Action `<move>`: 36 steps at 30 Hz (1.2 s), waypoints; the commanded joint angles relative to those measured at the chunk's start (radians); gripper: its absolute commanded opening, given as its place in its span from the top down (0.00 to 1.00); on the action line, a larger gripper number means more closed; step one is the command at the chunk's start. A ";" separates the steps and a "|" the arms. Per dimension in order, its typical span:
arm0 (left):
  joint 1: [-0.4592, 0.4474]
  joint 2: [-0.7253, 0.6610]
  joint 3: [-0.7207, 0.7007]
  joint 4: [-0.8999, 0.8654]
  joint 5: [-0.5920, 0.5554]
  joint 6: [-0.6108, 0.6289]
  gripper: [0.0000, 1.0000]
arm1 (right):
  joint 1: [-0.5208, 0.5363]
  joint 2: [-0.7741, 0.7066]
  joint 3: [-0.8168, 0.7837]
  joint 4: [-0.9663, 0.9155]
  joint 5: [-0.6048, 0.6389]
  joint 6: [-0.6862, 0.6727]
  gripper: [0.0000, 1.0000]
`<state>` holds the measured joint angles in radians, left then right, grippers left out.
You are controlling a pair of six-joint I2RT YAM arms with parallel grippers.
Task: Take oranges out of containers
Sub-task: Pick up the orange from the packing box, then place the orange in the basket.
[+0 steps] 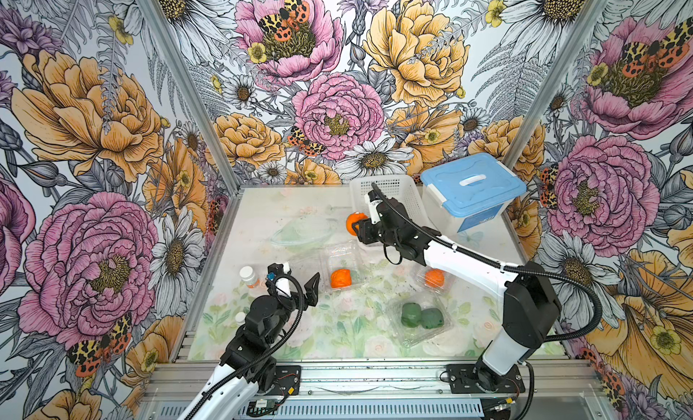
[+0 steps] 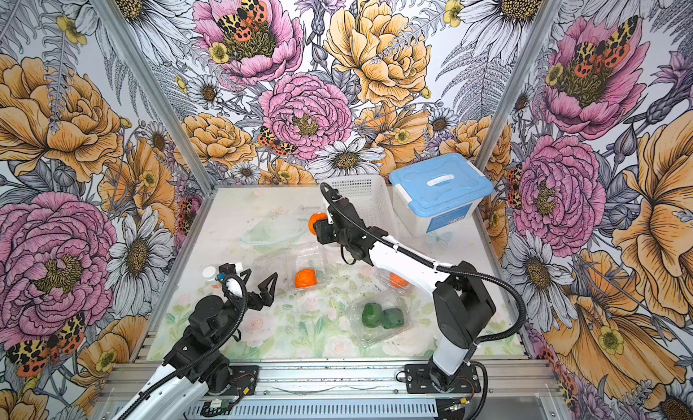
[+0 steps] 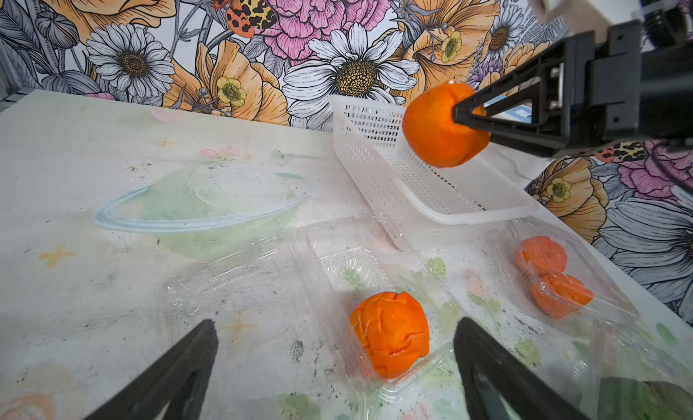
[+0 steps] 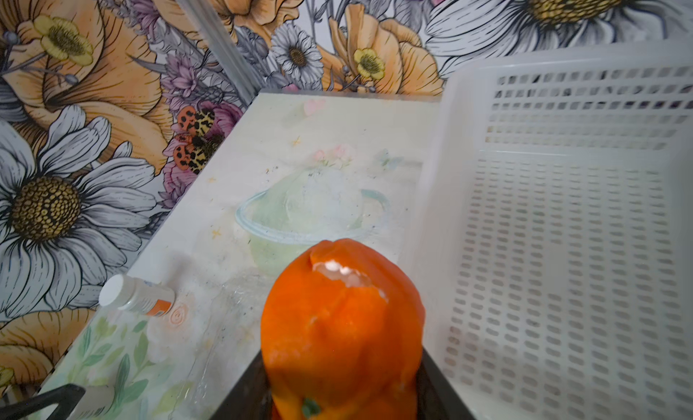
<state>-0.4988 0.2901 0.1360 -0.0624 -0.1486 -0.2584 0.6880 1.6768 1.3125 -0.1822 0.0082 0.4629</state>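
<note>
Four orange fruits show. One orange (image 3: 431, 136) is pinched in my right end effector (image 1: 359, 226), with the jaws roughly half closed across its middle. It is held clear of the counter (image 3: 93, 286), just beside the rim of the white basket (image 3: 375, 166). My left end effector (image 1: 298, 277) hangs spread wide and empty, facing the open container (image 3: 337, 256) where a single orange (image 3: 390, 335) sits. Two more oranges (image 3: 551, 275) lie in a shut container (image 3: 607, 286) toward my right. The green fruits (image 1: 420, 317) share a third container (image 1: 412, 337) nearer my base. The held fruit looks light and slightly yielding, its lumpy skin bulging past my jaws, so I judge a gentle squeeze across the widest part best. The thin clear shells probably flex and skid, so pinning one down while lifting may help.
</note>
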 commanded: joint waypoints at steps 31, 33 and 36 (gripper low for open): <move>0.020 0.043 -0.007 0.032 -0.005 -0.010 0.01 | 0.041 -0.112 -0.088 -0.085 0.207 -0.111 0.26; 0.019 0.044 -0.007 0.034 -0.005 -0.011 0.01 | 0.082 -0.107 -0.055 -0.131 0.236 -0.142 0.26; 0.020 0.046 -0.007 0.035 -0.004 -0.010 0.01 | 0.100 -0.103 -0.033 -0.152 0.187 -0.136 0.26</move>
<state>-0.4889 0.3298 0.1360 -0.0605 -0.1482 -0.2615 0.7891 1.5990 1.2350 -0.2832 0.1646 0.3683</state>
